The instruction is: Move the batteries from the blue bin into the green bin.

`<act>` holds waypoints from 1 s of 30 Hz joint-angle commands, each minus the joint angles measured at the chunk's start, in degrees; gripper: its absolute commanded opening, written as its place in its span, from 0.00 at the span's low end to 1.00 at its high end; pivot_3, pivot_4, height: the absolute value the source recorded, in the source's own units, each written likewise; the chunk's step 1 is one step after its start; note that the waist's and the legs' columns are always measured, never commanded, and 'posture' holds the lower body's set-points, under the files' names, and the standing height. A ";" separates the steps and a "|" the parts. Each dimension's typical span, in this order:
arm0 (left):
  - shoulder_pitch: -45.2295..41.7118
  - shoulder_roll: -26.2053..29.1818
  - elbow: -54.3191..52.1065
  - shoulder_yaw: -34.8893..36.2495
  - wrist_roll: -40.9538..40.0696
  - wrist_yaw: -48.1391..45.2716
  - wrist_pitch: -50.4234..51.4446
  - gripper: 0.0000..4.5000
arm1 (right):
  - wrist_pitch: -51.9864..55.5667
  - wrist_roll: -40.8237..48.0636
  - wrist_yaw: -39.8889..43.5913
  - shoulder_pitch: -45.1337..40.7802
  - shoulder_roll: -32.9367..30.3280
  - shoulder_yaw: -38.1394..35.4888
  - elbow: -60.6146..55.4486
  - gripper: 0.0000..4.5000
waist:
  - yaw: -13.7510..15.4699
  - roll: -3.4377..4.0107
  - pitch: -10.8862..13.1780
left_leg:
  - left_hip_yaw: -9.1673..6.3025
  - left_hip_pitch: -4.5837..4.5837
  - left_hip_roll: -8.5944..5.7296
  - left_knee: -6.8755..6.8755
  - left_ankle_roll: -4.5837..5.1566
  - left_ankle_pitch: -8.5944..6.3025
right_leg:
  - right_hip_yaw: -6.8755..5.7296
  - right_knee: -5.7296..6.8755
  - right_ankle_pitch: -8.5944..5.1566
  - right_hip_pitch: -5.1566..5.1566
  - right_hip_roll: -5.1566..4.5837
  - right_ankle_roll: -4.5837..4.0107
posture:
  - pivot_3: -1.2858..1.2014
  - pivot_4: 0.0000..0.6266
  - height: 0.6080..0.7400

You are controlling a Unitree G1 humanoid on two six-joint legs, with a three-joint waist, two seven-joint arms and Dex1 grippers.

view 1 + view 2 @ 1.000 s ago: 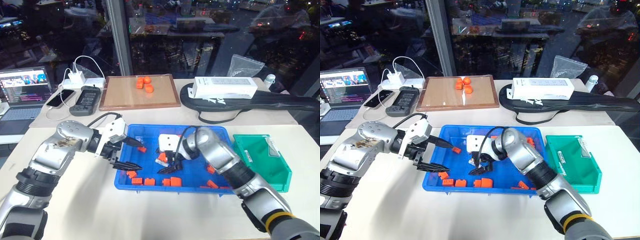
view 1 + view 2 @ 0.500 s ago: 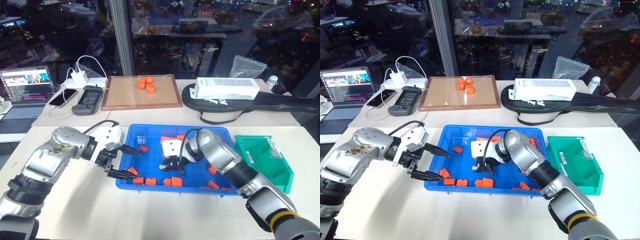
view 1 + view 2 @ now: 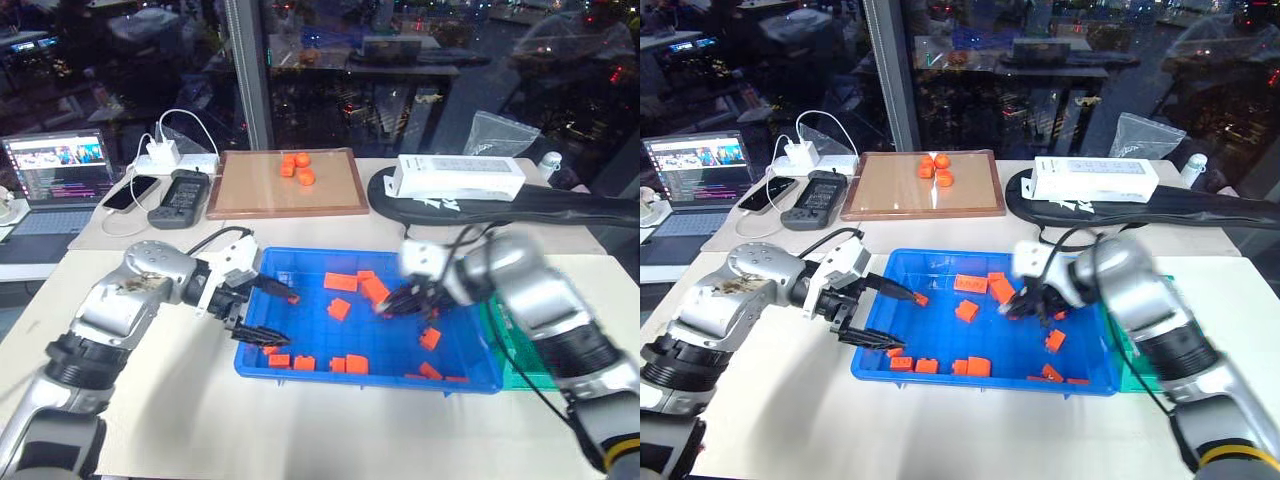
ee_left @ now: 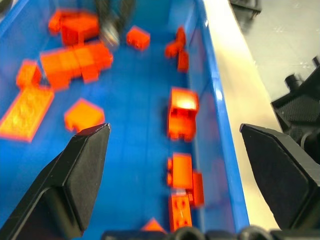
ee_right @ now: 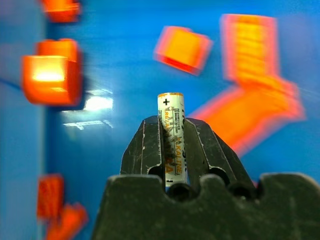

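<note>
Right gripper (image 5: 172, 131): while above my shallow bright blue plastic tray (image 3: 300, 375), clamped on a slim white battery (image 5: 171, 127).
Left gripper (image 3: 268, 315): jaws spread wide.

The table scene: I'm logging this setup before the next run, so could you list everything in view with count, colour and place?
blue bin: one, blue, middle of the near table.
bricks: over ten, orange, scattered in the blue bin.
battery: one, white with dark print, upright between the right gripper's fingers.
green bin: one, green, right of the blue bin, partly behind the right arm.
wooden tray: one, brown, far table, with orange pieces.
laptop: one, far left, screen lit.
phone and chunky handheld device: one each, dark, beside the laptop.
charger: one, white, with cables.
long box: one, white, on a black bag.
left gripper: open, over the blue bin's left end.
right gripper: shut on the battery, above the blue bin.
</note>
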 commanded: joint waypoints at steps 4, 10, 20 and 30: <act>-6.33 -6.81 4.83 0.11 -1.27 0.16 -2.30 1.00 | 0.91 0.36 -3.64 9.18 -13.30 -12.22 0.82 0.06 | 0.01 -0.03 0.00 | 0.01 -0.05 -0.01 -0.05 0.01 -0.01 | 0.03 -0.07 -0.01 -0.01 0.00 0.01 | 0.52 0.24 1.00; -8.10 -9.51 8.94 -1.62 1.17 -0.57 -6.27 1.00 | -0.93 -1.16 -8.82 16.47 -15.16 -11.80 3.36 0.06 | -1.14 0.01 -0.03 | -0.05 0.02 -0.02 -0.06 0.01 0.00 | 0.12 -0.04 -0.01 0.03 0.03 0.03 | 0.52 0.24 1.00; -8.49 -12.08 10.72 0.25 2.81 4.38 -8.19 1.00 | -2.77 -1.38 -13.14 18.68 -15.38 -12.78 6.90 0.64 | -1.32 0.05 -0.03 | -0.13 0.01 -0.06 -0.03 0.01 0.00 | 0.17 -0.01 -0.06 0.02 0.02 0.12 | 0.52 0.24 1.00; -9.00 -12.52 10.75 5.71 3.00 13.52 -6.48 1.00 | 5.15 10.93 -13.82 18.61 -14.15 -34.47 0.64 0.99 | -1.25 0.07 -0.03 | -0.30 -0.05 -0.12 -0.02 0.01 0.00 | 0.17 -0.03 -0.04 0.03 -0.02 0.22 | 0.52 0.24 1.00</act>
